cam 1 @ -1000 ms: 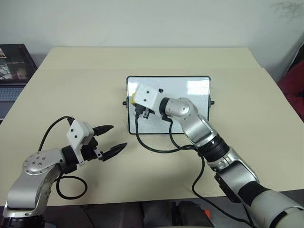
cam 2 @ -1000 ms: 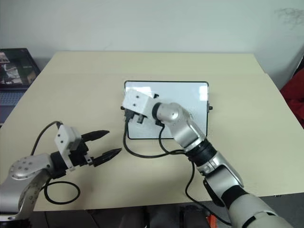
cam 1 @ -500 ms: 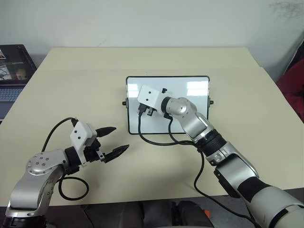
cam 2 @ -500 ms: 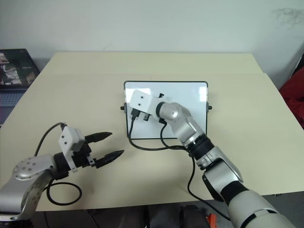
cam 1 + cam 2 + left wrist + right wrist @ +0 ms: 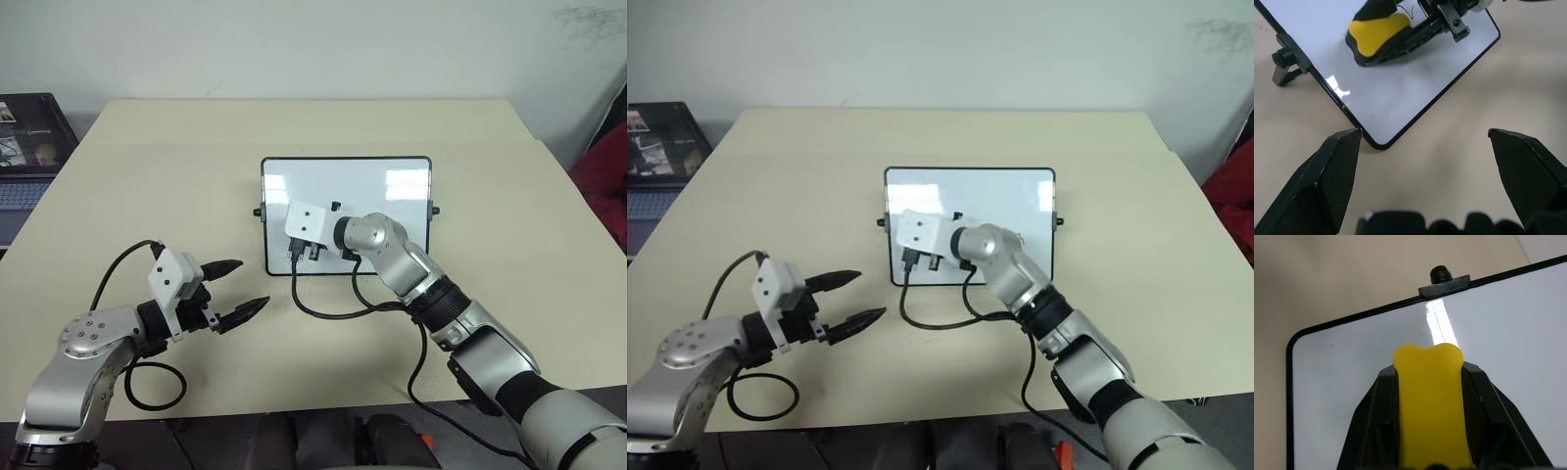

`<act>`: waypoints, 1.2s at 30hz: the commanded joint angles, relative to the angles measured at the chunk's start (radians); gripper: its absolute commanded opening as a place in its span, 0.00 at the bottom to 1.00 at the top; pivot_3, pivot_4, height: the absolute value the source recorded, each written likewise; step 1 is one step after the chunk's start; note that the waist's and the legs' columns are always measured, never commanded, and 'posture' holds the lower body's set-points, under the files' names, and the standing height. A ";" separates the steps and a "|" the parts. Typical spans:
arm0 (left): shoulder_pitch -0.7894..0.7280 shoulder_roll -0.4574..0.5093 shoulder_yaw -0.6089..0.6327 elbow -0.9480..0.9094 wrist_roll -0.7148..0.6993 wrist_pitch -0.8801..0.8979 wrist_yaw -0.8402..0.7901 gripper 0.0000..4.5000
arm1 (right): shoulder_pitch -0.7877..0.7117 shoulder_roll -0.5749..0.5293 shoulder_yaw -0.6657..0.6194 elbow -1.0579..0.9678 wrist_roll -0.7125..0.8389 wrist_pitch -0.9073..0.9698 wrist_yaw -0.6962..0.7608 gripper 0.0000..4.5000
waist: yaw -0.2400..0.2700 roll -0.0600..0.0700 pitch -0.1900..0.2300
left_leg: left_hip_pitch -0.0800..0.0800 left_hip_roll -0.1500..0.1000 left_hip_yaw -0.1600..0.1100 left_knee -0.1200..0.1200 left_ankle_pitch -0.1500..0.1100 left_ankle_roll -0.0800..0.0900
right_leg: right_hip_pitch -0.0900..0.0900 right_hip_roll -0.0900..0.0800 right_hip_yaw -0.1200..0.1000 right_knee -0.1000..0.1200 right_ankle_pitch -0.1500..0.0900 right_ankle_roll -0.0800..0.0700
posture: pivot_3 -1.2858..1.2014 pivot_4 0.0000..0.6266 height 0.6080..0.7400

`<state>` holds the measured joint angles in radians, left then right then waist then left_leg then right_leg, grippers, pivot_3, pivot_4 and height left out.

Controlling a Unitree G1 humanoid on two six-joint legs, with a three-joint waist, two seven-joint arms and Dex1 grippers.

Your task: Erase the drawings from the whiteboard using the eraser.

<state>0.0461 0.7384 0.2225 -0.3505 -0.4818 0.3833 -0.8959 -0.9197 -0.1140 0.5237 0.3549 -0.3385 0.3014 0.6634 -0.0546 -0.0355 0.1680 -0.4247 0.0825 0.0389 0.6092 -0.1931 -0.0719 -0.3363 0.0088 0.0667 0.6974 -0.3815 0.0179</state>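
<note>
Surface (image 5: 323, 122): a pale beige top that carries the whiteboard; both arms reach over its near half.
Laptop (image 5: 24, 147): sits off the surface's far left edge, partly cut off by the frame.
Whiteboard (image 5: 372, 186): lies flat near the middle of the surface, long sides running left to right, thin black frame, a small black knob on each short side. The white that shows is bare but for a thin black squiggle beside the right gripper, and the part under the right gripper is hidden.
Right gripper (image 5: 1428, 382): over the whiteboard's near left part, pointing forward and left, its two black fingers (image 5: 1374, 413) pressed against the sides of the eraser and pinching it.
Left gripper (image 5: 240, 289): low above the bare surface, near and to the left of the whiteboard, apart from it, fingers spread wide with nothing between them.
Eraser (image 5: 1376, 36): a small yellow block with a black underside, held in the right gripper, its black face down on or just above the whiteboard near the left short side; contact cannot be told.
</note>
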 commanded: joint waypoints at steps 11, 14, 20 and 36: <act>-0.019 -0.005 -0.019 -0.024 0.004 -0.022 0.004 1.00 | -0.127 0.055 -0.119 -0.047 0.041 0.023 -0.092 0.29 | -0.002 0.000 0.002 | -0.001 0.000 0.000 -0.001 0.000 0.000 | -0.001 0.000 0.000 -0.001 0.000 0.000 | 0.52 0.24 1.00; -0.020 -0.007 -0.023 -0.025 0.005 -0.024 0.005 1.00 | -0.120 0.058 -0.103 -0.015 0.038 0.003 -0.097 0.29 | -0.002 0.000 0.003 | -0.001 0.000 0.001 -0.001 0.000 0.000 | -0.001 0.000 0.001 -0.001 0.000 0.000 | 0.52 0.24 1.00; -0.021 -0.015 -0.021 -0.028 0.004 -0.026 0.012 1.00 | -0.080 0.045 -0.123 -0.070 0.058 -0.013 -0.094 0.29 | -0.002 0.000 0.003 | -0.001 0.000 0.001 -0.001 0.000 0.000 | -0.001 0.000 0.001 -0.001 0.000 0.000 | 0.52 0.24 1.00; -0.065 -0.031 -0.017 -0.051 -0.037 -0.007 0.015 1.00 | 0.623 -0.201 -0.325 -0.863 0.301 0.089 -0.021 0.29 | 0.010 -0.001 0.002 | -0.002 -0.001 -0.001 0.000 0.000 0.000 | 0.000 0.000 -0.001 -0.004 0.000 0.000 | 0.52 0.24 1.00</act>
<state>-0.0098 0.7075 0.1899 -0.3744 -0.5038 0.3853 -0.8833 -0.3329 -0.3130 0.2449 -0.4273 -0.0547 0.4007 0.6696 -0.0442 -0.0364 0.1705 -0.4269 0.0815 0.0392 0.6088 -0.1933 -0.0719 -0.3364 0.0091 0.0672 0.6938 -0.3817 0.0182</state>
